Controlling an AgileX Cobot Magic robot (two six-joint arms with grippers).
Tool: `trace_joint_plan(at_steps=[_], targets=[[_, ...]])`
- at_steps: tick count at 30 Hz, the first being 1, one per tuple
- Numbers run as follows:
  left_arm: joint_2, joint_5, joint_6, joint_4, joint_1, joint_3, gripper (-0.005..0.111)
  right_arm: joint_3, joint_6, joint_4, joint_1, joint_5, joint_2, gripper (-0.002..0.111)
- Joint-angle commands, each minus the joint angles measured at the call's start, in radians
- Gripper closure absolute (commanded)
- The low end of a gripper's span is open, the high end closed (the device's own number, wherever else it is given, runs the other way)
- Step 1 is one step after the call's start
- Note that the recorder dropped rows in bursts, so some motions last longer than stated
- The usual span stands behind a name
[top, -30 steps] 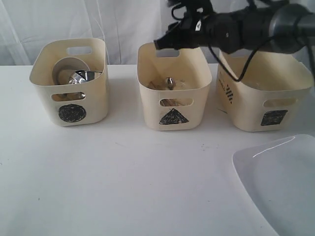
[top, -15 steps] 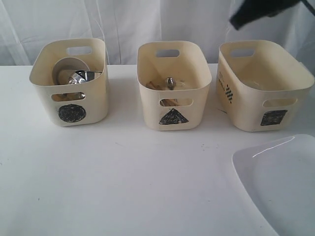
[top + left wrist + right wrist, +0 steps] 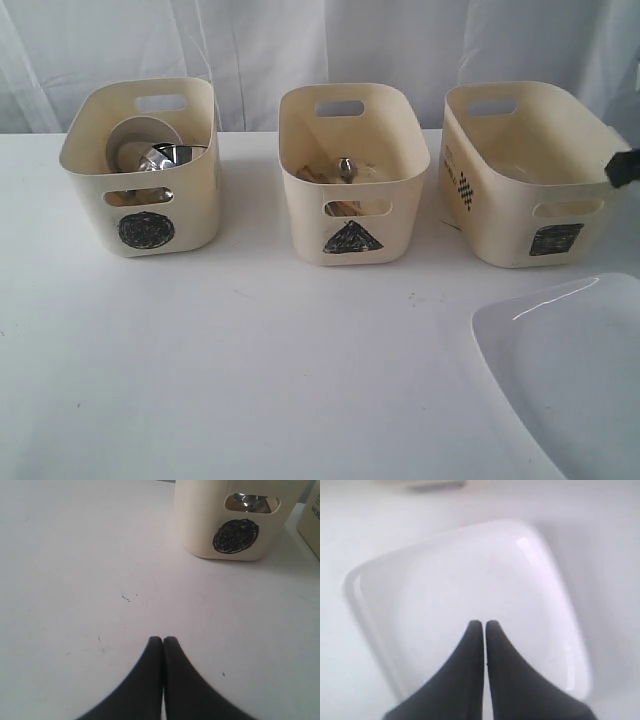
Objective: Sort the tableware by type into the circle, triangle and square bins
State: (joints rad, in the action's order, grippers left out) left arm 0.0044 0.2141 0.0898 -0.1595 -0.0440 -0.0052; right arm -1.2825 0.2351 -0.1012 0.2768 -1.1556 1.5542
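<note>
Exterior view: sticker on square bin illegible; left gripper, right gripper fingers out of view.

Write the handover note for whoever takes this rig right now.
Left tool: shut, empty, low over the bare table.
Right tool: shut, empty, above the white plate.
Done: white bowl and steel pieces are in the circle bin; wood and steel utensils are in the triangle bin.
Left: the plate lies on the table in front of the square bin, which shows nothing inside.
</note>
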Motion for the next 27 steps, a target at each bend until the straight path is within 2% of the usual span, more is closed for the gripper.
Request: trace_joint_plan(at_steps=[1, 7, 11, 16, 18, 21, 23, 27], targets=[[-0.004, -0.003, 0.002, -0.007, 0.008, 0.005, 0.107, 0.117, 0.168, -0.193, 0.044, 0.010, 0.009, 0.106], [-0.004, -0.003, 0.002, -0.007, 0.008, 0.005, 0.107, 0.228, 0.170, -0.155, 0.127, 0.072, 0.009, 0.101], [-0.004, -0.003, 0.002, -0.007, 0.008, 0.005, 0.107, 0.278, 0.170, -0.252, 0.262, 0.158, 0.034, 0.090], [-0.004, -0.003, 0.002, -0.007, 0.008, 0.005, 0.107, 0.295, 0.181, -0.397, 0.398, 0.106, 0.121, 0.077], [-0.004, -0.003, 0.002, -0.007, 0.008, 0.005, 0.107, 0.295, 0.181, -0.397, 0.421, 0.072, 0.146, 0.070], [-0.004, -0.003, 0.002, -0.007, 0.008, 0.005, 0.107, 0.295, 0.179, -0.399, 0.431, 0.059, 0.157, 0.048], [-0.004, -0.003, 0.002, -0.007, 0.008, 0.005, 0.107, 0.295, 0.179, -0.411, 0.429, 0.050, 0.157, 0.041], [-0.004, -0.003, 0.002, -0.007, 0.008, 0.005, 0.107, 0.295, 0.181, -0.396, 0.429, 0.027, 0.157, 0.041]])
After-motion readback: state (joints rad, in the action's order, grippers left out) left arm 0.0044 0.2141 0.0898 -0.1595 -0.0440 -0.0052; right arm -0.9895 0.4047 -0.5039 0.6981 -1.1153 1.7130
